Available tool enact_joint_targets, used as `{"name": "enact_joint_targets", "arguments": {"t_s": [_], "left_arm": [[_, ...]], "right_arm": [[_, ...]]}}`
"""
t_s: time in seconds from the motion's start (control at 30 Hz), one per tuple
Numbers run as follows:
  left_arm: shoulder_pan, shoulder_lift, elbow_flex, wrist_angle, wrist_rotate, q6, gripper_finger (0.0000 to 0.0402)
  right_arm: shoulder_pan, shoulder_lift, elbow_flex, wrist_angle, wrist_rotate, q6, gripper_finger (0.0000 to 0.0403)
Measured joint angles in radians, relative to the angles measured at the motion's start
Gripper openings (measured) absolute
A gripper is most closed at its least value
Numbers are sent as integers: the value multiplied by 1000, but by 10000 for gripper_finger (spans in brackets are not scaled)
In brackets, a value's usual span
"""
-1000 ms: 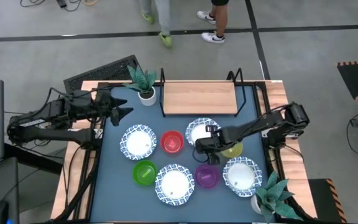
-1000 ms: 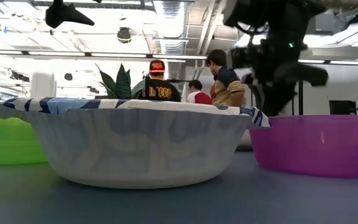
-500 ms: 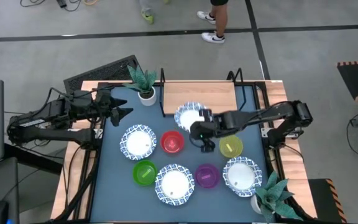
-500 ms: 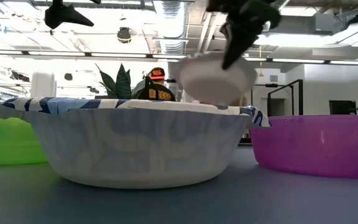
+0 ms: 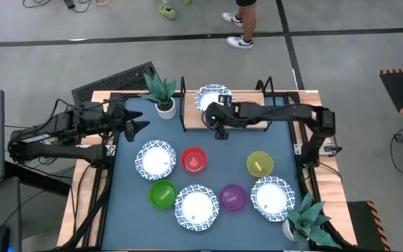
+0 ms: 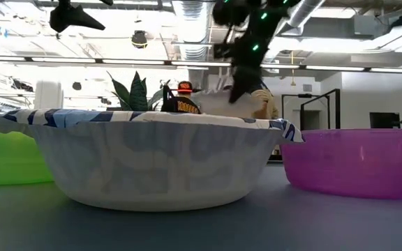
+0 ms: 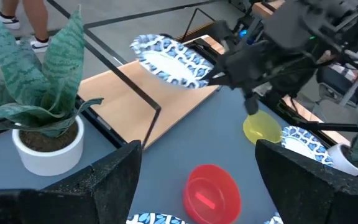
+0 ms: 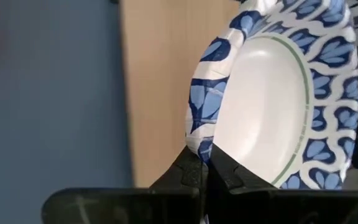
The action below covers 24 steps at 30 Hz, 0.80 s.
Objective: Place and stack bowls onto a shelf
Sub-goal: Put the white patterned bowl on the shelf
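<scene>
My right gripper (image 5: pixel 215 117) is shut on a white bowl with a blue patterned rim (image 5: pixel 212 98), which it holds above the left part of the wooden shelf (image 5: pixel 247 99). The bowl shows tilted in the left wrist view (image 7: pixel 169 59). My left gripper (image 5: pixel 143 124) waits open and empty above the table's far left. Three more blue-rimmed bowls (image 5: pixel 154 159) (image 5: pixel 196 206) (image 5: pixel 271 196) sit on the tabletop. So do the red (image 5: pixel 194 159), yellow (image 5: pixel 259 164), green (image 5: pixel 162 194) and purple (image 5: pixel 232 198) bowls. My right gripper pinches the bowl's rim (image 8: pixel 199 146) between its two fingers, one on the inner side and one on the outer side. The fingers come from the table's right side. The bowl is lifted clear of the shelf (image 7: pixel 135 106) and is tilted.
A potted plant (image 5: pixel 161 91) stands just left of the shelf, and another (image 5: pixel 306 217) stands at the near right corner. The shelf's black frame posts (image 5: pixel 264 85) rise at its ends. People stand beyond the table's far edge.
My right gripper has lifted the blue-rimmed bowl off the tabletop beside the yellow bowl. It has carried the bowl up and toward the far edge, and the bowl is now over the shelf's left part. The yellow bowl, partly hidden before by the arm, now shows whole.
</scene>
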Motion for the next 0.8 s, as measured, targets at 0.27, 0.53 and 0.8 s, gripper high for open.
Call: {"name": "enact_joint_targets", "arguments": {"t_s": [0.27, 0.53, 0.8], "left_arm": [[1, 0, 0, -3, -10, 0, 300], [1, 0, 0, -24, -21, -1, 300], [1, 0, 0, -24, -21, -3, 300]], "right_arm": [[-22, 132, 74, 21, -45, -81, 20], [-35, 235, 140, 15, -48, -90, 21], [-45, 231, 146, 1, -79, -84, 52]]}}
